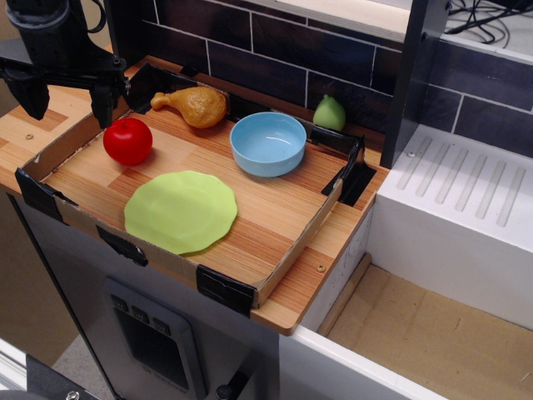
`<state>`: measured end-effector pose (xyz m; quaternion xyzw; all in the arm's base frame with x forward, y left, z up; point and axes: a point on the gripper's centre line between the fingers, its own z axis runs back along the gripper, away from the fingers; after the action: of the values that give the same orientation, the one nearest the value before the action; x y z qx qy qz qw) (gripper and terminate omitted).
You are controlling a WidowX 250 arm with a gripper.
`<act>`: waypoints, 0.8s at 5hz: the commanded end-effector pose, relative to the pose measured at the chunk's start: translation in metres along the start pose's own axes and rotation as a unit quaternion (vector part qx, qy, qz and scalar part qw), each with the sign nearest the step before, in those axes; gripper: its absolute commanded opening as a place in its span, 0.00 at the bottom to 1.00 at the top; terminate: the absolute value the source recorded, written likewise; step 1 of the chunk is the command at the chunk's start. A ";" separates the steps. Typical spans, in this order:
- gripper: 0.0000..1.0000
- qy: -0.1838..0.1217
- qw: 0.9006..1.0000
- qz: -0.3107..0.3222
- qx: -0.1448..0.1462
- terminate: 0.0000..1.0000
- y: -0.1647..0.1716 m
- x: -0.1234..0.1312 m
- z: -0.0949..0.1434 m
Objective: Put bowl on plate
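End effector (pixel 68 102) open over tray (pixel 287 250) corner, bowl (pixel 268 143) empty, plate (pixel 181 211) bare

Bowl (pixel 268 143): light blue, glossy, upright, empty. Plate (pixel 181 211): lime-green, scalloped, flat, near the bowl, not touching it.

Robot arm (pixel 46 37) cut off by top edge; pear (pixel 330 112) partly hidden behind tray wall (pixel 337 137); cables (pixel 487 18) cropped top right.
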<state>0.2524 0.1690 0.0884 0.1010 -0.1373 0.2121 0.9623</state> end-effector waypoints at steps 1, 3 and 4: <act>1.00 0.000 1.000 0.000 0.000 0.00 0.000 0.000 0.000; 1.00 0.027 0.993 0.103 -0.052 0.00 -0.048 0.022 0.017; 1.00 0.034 0.987 0.147 -0.050 0.00 -0.071 0.034 0.010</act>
<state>0.3038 0.1099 0.0810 0.0226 -0.1019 0.3558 0.9287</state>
